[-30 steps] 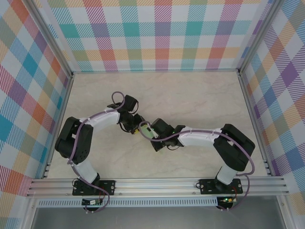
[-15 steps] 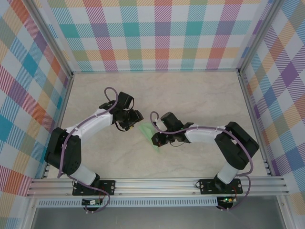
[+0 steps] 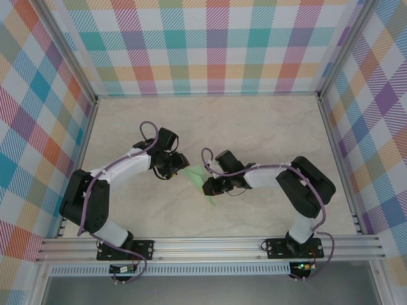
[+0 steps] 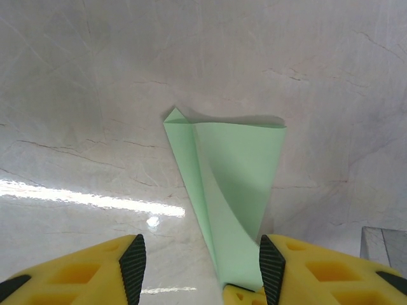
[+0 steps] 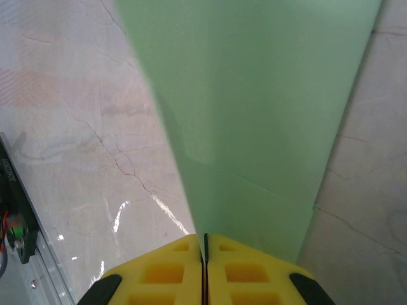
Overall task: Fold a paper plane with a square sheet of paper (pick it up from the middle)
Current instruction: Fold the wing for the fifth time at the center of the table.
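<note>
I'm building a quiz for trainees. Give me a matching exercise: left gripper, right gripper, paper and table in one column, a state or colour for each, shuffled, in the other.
1. left gripper
2. right gripper
3. paper
4. table

A. pale green, folded
B. shut on the paper
C. cream marble pattern
D. open, astride the paper's narrow tip

Pairs: 1-D, 2-B, 3-A, 4-C
</note>
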Motion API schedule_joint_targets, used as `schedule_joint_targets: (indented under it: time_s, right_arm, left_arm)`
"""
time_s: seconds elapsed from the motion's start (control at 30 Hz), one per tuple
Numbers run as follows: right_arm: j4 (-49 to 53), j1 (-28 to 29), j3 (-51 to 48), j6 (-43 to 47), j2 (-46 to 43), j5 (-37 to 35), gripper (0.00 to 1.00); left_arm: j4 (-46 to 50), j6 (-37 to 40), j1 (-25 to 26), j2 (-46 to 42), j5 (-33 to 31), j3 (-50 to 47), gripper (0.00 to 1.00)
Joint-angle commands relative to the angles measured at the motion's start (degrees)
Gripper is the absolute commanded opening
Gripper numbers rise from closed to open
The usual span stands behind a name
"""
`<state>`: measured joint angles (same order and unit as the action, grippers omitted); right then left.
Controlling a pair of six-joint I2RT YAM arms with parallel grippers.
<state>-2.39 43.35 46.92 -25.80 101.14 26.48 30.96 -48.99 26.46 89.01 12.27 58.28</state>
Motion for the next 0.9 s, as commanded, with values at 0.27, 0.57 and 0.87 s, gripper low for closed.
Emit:
schedule_joint_targets:
  time_s: [0.27,0.57,0.87]
  right_arm:
    - [-4.09,-3.39,-0.77,-3.45,1.85,9.51,0.08]
    - [-5.93,-6.5,0.54,-5.24,3.67,18.45,0.09]
    - [-11.12,-8.15,0.48,-10.24,7.39,22.51,0.05]
  left_arm:
    - [-2.77,0.66,-1.06,-1.71,1.72,-3.06,0.48]
    - [-7.47,1.31,-0.97,-3.35,4.06,-6.47,0.46]
    - [-10.51,1.99,-0.8,-4.38,5.12,-9.06,0.45]
